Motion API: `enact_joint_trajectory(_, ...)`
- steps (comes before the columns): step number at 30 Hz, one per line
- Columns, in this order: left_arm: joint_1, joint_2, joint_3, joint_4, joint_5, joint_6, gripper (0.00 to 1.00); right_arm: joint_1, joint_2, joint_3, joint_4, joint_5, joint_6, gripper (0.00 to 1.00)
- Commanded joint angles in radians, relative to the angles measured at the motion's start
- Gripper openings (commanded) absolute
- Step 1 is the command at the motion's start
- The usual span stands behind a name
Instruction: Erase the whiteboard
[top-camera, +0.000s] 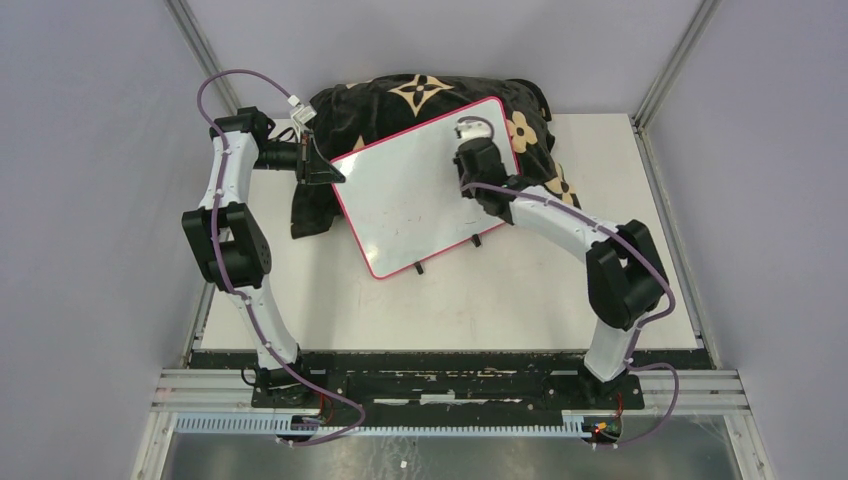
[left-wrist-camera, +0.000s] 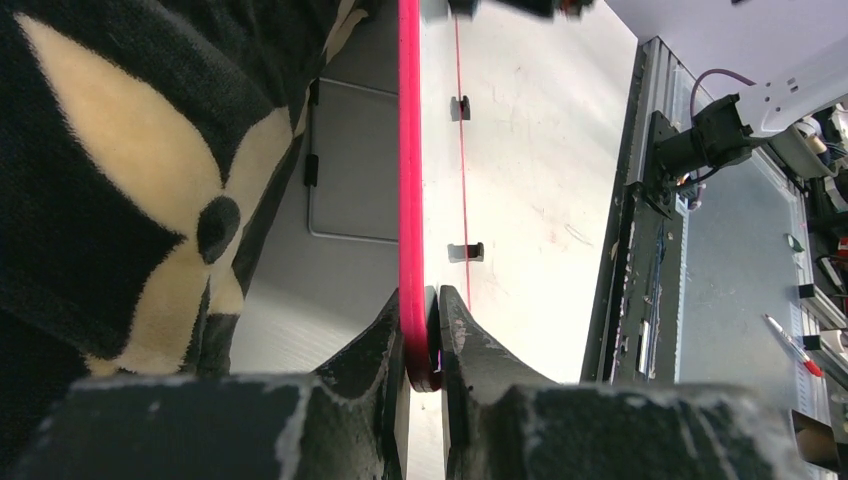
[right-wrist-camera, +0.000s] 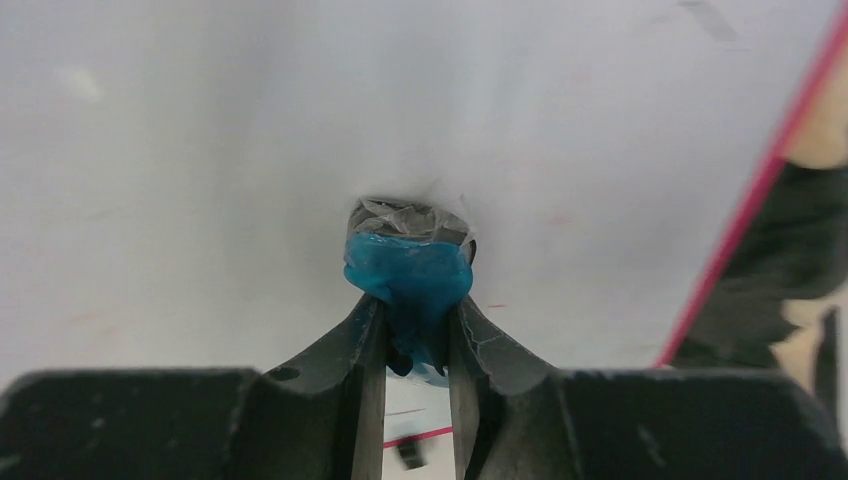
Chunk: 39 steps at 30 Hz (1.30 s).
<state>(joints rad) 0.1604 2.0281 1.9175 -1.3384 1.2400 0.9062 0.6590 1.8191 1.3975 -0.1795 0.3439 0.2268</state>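
The whiteboard (top-camera: 415, 195), white with a pink-red frame, leans tilted against a black floral cushion (top-camera: 420, 95). Its face looks nearly blank, with only faint red specks. My left gripper (top-camera: 322, 172) is shut on the board's left edge; in the left wrist view the pink frame (left-wrist-camera: 410, 180) runs between the closed jaws of the left gripper (left-wrist-camera: 424, 335). My right gripper (top-camera: 472, 133) is at the board's upper right, shut on a small blue eraser (right-wrist-camera: 410, 275). The eraser's grey pad presses against the white surface (right-wrist-camera: 250, 150) in front of the right gripper (right-wrist-camera: 412, 330).
Two small black feet (top-camera: 447, 253) stick out of the board's lower edge onto the white table (top-camera: 450, 310). The cushion spreads behind and to the left of the board. Grey walls and metal posts enclose the table. A black rail (top-camera: 440, 385) carries both arm bases.
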Motion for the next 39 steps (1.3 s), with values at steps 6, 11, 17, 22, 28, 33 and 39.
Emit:
enact_joint_trajectory(6, -0.012, -0.048, -0.009, 0.019, -0.05, 0.097, 0.03, -0.145, -0.023, -0.02, 0.028, 0.107, -0.049, 0.01)
enact_joint_trajectory(11, -0.012, -0.047, -0.008, 0.019, -0.051, 0.093, 0.03, -0.143, -0.034, -0.054, 0.057, 0.024, -0.006, 0.01)
enact_joint_trajectory(17, -0.013, -0.044, -0.011, 0.019, -0.046, 0.091, 0.03, -0.088, -0.06, -0.092, 0.123, -0.065, 0.048, 0.01)
enact_joint_trajectory(22, -0.014, -0.044, -0.013, 0.02, -0.045, 0.091, 0.03, 0.033, -0.001, 0.025, 0.071, -0.057, 0.021, 0.01)
enact_joint_trajectory(28, -0.014, -0.05, -0.015, 0.02, -0.045, 0.091, 0.03, 0.185, 0.131, 0.202, 0.012, -0.044, -0.001, 0.01)
enact_joint_trajectory(33, -0.013, -0.054, -0.019, 0.019, -0.038, 0.091, 0.03, 0.262, 0.215, 0.294, -0.002, -0.052, 0.0, 0.01)
enact_joint_trajectory(39, -0.015, -0.055, -0.03, 0.02, -0.043, 0.099, 0.03, 0.316, 0.261, 0.325, -0.001, -0.044, -0.009, 0.01)
